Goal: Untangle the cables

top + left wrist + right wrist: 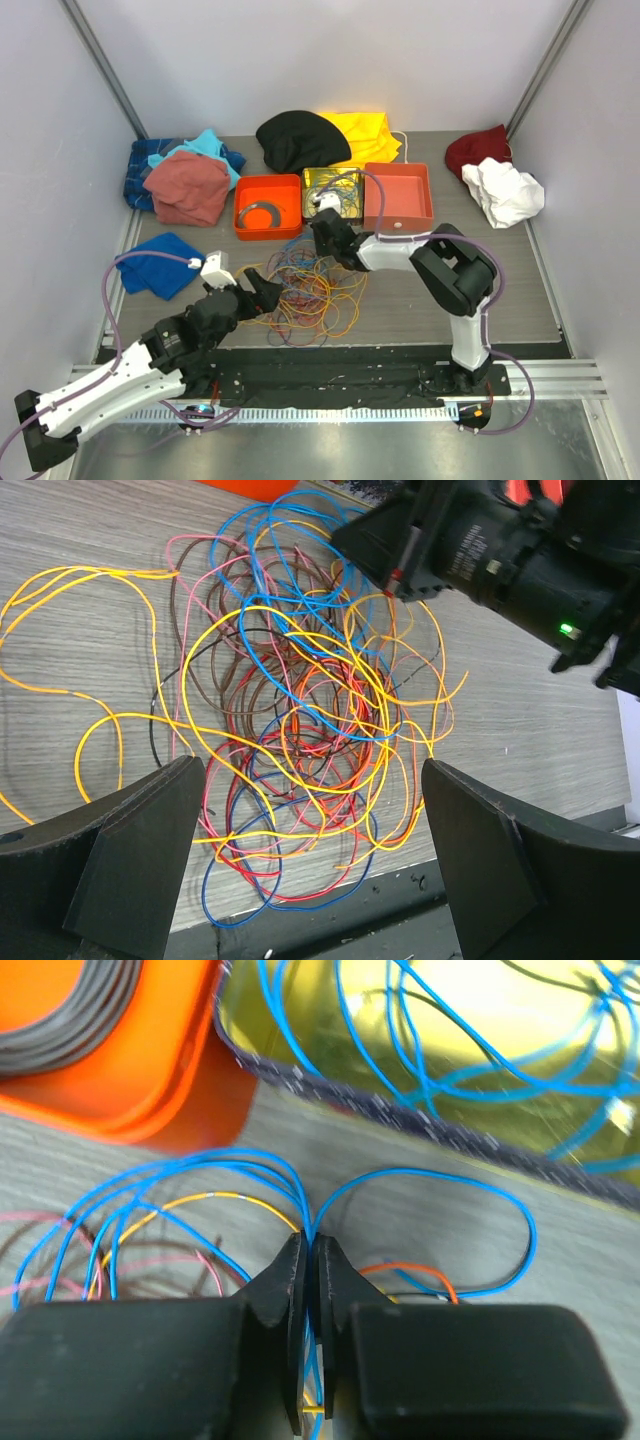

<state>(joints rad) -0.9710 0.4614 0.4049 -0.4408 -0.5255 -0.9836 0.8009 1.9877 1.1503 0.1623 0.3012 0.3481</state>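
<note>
The cables [312, 290] lie as a tangled heap of thin orange, yellow, blue, red and pink loops on the table's middle. In the left wrist view the cables [300, 710] spread between and beyond my fingers. My left gripper [268, 294] is open and empty at the heap's left side, its jaws wide apart over the near loops [312, 790]. My right gripper [325, 224] is shut on a blue cable [430, 1175] at the heap's far edge. The jaws [310, 1250] pinch blue strands, with a yellow strand between them lower down.
A yellow tin [332, 190] holding blue cable [450, 1040] stands just beyond my right gripper. It sits between an orange tray [267, 205] with a grey coil [70, 1020] and another orange tray [397, 195]. Cloths lie around: black [300, 140], yellow [365, 135], red [190, 185], blue [158, 265], white [503, 190].
</note>
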